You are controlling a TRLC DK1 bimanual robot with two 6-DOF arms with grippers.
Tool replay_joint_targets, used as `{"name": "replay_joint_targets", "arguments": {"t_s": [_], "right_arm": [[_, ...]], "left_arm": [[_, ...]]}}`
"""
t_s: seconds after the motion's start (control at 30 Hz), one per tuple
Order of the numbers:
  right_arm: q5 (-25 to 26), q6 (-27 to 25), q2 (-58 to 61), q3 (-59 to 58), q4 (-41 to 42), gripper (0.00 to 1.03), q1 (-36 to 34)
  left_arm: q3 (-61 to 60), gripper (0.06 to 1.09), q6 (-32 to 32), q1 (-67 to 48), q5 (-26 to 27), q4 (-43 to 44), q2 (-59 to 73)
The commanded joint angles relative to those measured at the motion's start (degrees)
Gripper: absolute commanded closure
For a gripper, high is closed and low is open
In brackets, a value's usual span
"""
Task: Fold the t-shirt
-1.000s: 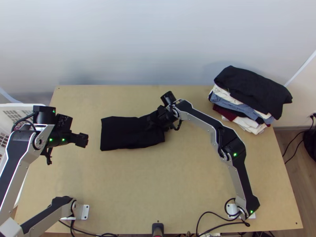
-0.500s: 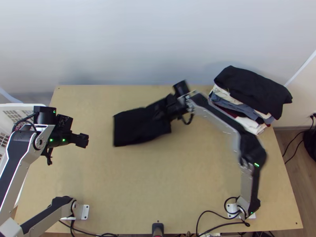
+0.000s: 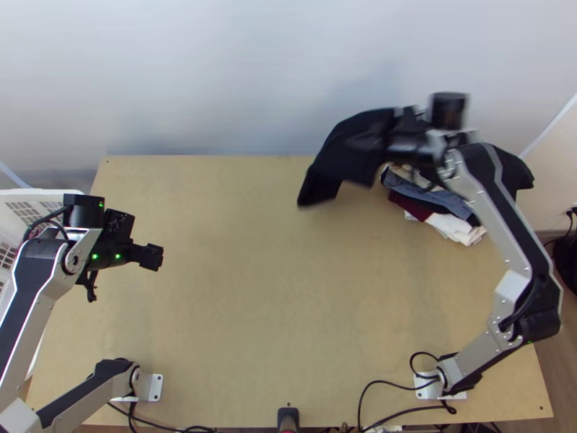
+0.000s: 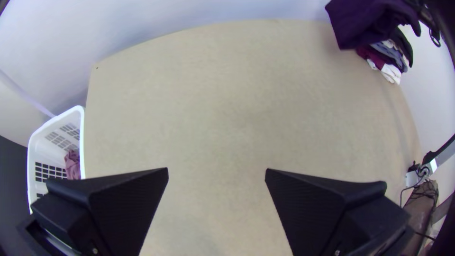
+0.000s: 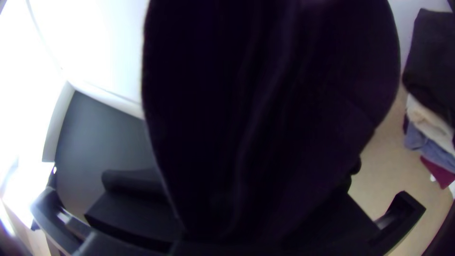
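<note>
One black fabric t-shirt (image 3: 335,166) hangs left of right black gripper (image 3: 379,141), clenched in it; left black gripper (image 3: 153,257) released. One multicoloured clothes stack (image 3: 461,229), far right.

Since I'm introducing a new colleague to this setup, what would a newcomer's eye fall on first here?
Probably the black t-shirt, held up by the right gripper at the table's far edge, just left of the pile of clothes in the far right corner. Next might come the left gripper, open over the left side of the table.
</note>
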Motion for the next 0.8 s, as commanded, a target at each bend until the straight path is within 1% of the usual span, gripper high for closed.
{"name": "replay_joint_targets", "arguments": {"t_s": [0.0,0.1,0.2,0.3,0.37,0.57,0.77], "right_arm": [[-2.5,6.6,-1.5,5.3,5.6,1.0,-3.9],[-4.0,7.8,-0.2,9.9,6.2,1.0,-6.7],[-5.9,7.7,1.1,15.0,6.2,1.0,-8.5],[-6.1,7.9,2.8,19.7,6.2,1.0,-10.3],[-6.1,9.1,4.4,22.4,6.2,1.0,-11.6],[-7.1,9.8,7.6,26.5,6.6,1.0,-15.7],[-8.7,9.8,10.5,27.7,8.5,1.0,-19.8]], "left_arm": [[-1.2,0.09,-1.1,-0.6,-0.3,0.9,-1.1],[-1.2,0.09,-1.8,-1.7,-0.3,1.0,-1.1],[-1.3,0.09,-2.1,-2.3,-0.3,1.1,-1.1],[-1.1,0.09,-2.4,-2.8,-0.3,1.2,-1.1],[-0.8,0.09,-2.4,-2.9,-0.3,1.3,-1.0],[0.3,0.09,-2.0,-2.3,-0.3,1.2,-1.3],[0.0,0.09,-1.9,-2.0,-0.3,1.2,-1.8]]}}
